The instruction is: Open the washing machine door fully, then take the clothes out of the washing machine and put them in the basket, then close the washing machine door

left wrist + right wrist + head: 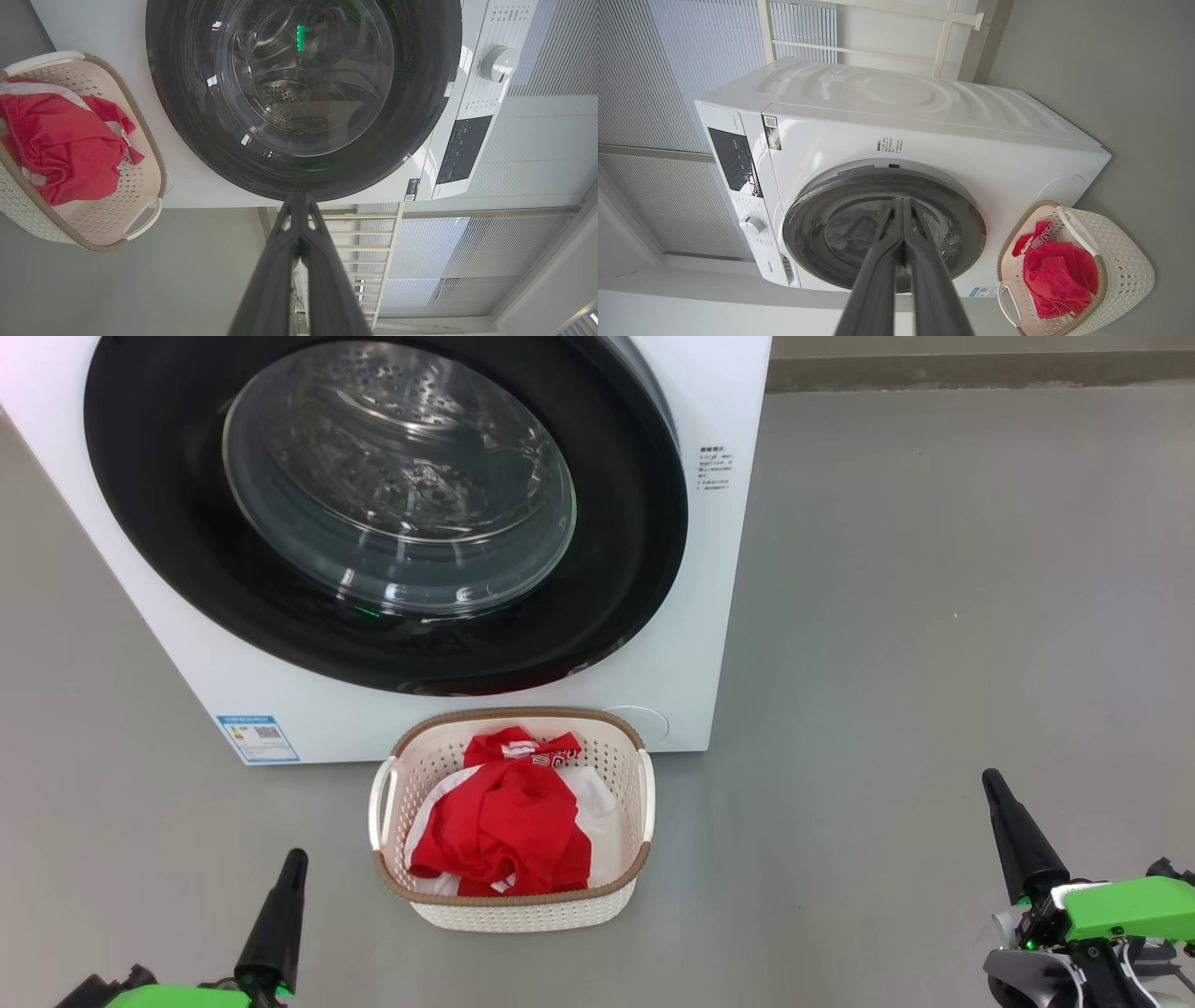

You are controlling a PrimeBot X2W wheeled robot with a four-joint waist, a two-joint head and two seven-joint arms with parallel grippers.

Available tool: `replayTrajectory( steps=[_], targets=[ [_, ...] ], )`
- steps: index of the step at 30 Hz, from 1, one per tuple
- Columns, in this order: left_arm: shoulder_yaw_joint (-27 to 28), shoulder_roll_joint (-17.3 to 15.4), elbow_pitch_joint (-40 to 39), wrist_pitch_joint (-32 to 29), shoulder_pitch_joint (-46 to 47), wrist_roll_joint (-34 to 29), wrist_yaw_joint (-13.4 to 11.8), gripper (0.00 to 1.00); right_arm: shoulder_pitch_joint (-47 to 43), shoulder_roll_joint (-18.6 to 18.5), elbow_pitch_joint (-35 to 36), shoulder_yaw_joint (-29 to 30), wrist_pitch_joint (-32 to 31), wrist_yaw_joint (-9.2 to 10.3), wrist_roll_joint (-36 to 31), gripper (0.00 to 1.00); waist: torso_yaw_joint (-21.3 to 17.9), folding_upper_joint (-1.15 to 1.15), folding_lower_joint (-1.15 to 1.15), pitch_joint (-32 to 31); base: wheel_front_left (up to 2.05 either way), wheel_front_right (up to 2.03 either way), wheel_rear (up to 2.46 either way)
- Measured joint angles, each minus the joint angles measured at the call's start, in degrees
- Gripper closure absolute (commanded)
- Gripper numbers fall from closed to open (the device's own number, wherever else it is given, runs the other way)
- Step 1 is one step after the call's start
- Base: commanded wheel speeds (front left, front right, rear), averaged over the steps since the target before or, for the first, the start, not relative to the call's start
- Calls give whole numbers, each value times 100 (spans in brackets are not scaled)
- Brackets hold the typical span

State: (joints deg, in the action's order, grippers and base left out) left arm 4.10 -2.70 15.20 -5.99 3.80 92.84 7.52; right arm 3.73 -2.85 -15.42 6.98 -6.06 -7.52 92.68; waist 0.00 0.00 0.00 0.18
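Observation:
The white washing machine point(719, 579) stands on the floor, and its black-rimmed round door point(383, 513) stands slightly ajar from its front, the steel drum showing through the glass. Right in front of it sits the cream basket point(518, 910), holding the red and white clothes point(509, 821). My left gripper point(295, 859) is shut and empty at the lower left, beside the basket. At the lower right, well clear of the basket, my right gripper point(991, 782) is shut and empty too. The wrist views show the door point(303, 93) point(882, 233) and the basket point(140, 228) point(1125, 275) from either side.
Grey floor point(934, 616) spreads open to the right of the machine. A wall base point(980, 373) runs at the far right. White slatted blinds point(467, 261) and a pale frame stand behind and beside the machine. A blue label point(257, 739) marks its lower front corner.

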Motion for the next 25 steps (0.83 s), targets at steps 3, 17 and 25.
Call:
replayTrajectory(
  steps=[3, 17, 25],
  targets=[
    [1, 2, 0, 0, 0, 0, 0, 100, 0, 3, 0, 1, 0, 0, 0, 100, 0, 0, 0, 0, 0, 0, 0],
    [8, 10, 0, -7, 0, 0, 0, 100, 0, 14, 0, 7, 0, 0, -1, 100, 0, 0, 0, 0, 0, 0, 0],
    [11, 11, 0, -7, 0, 0, 0, 100, 0, 16, 0, 10, -1, 0, -1, 100, 0, 0, 0, 0, 0, 0, 0]
  ],
)
